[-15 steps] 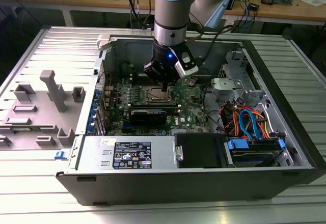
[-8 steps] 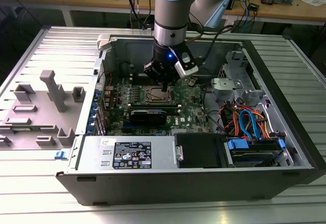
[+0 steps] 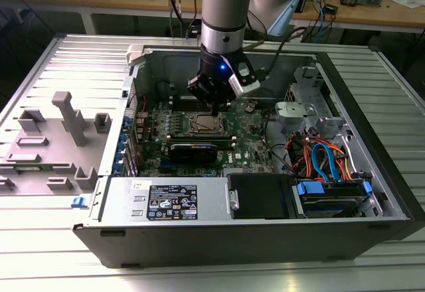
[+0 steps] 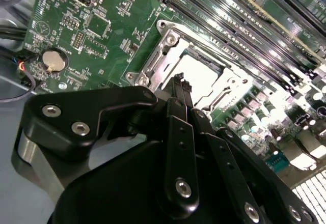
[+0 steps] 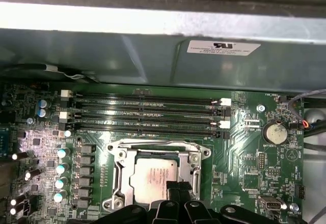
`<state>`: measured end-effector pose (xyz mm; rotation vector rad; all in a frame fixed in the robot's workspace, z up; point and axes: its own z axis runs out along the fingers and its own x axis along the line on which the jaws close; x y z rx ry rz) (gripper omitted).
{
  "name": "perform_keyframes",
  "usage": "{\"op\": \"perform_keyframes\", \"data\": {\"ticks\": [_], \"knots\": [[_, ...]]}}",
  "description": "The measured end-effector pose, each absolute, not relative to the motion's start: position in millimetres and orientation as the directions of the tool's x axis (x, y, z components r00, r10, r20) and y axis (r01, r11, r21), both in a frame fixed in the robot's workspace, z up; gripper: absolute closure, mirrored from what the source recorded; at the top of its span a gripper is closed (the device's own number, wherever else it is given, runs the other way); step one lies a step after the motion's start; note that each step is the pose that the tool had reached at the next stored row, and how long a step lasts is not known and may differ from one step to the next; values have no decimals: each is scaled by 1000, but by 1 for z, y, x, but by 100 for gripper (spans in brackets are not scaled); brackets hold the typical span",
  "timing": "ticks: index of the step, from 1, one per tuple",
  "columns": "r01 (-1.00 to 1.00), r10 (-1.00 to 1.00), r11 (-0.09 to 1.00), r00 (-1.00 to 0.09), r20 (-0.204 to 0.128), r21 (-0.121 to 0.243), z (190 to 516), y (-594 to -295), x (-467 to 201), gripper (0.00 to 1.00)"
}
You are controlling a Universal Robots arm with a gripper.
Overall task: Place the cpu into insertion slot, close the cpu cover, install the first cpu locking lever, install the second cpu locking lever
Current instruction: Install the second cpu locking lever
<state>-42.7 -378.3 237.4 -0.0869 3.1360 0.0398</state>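
Gripper point(image 5: 173, 188) over the cpu cover point(image 5: 118, 169) — cpu point(image 5: 153, 177) seated.

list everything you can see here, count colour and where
case: 1, grey, open on the slatted table
board: 1, green, inside the case
cpu: 1, silver, in the socket on the board
cover: 1, silver frame, down around the cpu
memory slots: 8, black, beside the socket
coin cell: 1, silver, on the board's edge
cables: several, orange and blue, at the exterior view's right in the case
fixtures: several, grey, on the table at the exterior view's left
arm: 1, silver and blue, above the board
gripper: 1, black, jaws shut, tips at the cpu
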Motion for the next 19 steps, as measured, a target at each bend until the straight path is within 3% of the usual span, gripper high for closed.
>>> {"op": "perform_keyframes", "data": {"ticks": [19], "knots": [[-55, -55, 998, -998, -5, 25, 240, -392, -43, 89]]}}
